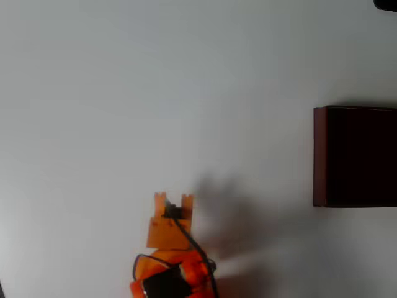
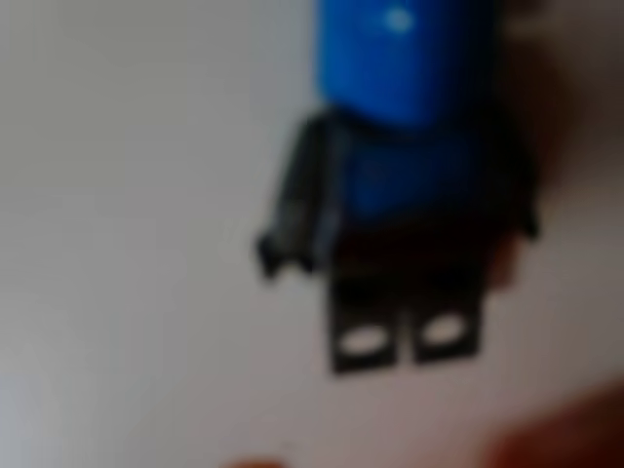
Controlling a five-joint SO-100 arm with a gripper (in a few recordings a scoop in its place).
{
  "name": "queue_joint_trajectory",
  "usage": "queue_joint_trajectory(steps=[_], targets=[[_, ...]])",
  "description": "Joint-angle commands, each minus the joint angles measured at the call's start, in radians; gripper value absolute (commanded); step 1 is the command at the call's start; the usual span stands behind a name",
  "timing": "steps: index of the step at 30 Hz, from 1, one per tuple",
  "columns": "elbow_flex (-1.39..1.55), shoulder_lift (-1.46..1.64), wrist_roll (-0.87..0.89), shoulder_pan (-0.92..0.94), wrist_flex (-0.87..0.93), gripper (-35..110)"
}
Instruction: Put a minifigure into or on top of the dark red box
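orange end effector (image 1: 173, 200) low on the white counter (image 1: 124, 93), grip state unclear; blurred minifigure (image 2: 400, 195) close in wrist view; dark red box (image 1: 355, 156) far right.

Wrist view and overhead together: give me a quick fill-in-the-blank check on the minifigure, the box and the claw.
1. In the wrist view the minifigure has a bright ____ head.
2. In the overhead view the dark red box sits at the ____ edge.
3. The claw is coloured ____.
4. The box interior looks almost ____.

Missing words: blue; right; orange; black
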Motion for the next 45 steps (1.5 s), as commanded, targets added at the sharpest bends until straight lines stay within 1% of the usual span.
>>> queue_joint_trajectory(steps=[1,5,13,17,24,38,45], targets=[[0.009,-0.015,0.012,-0.021,-0.031,24],[-0.006,-0.058,0.021,-0.038,-0.074,24],[-0.026,-0.144,-0.054,-0.002,-0.141,24],[-0.069,-0.19,-0.086,0.02,-0.12,23],[-0.095,-0.216,-0.1,0.02,-0.14,23],[-0.15,-0.341,-0.13,0.02,-0.216,23],[-0.098,-0.333,-0.156,0.055,-0.268,23]])
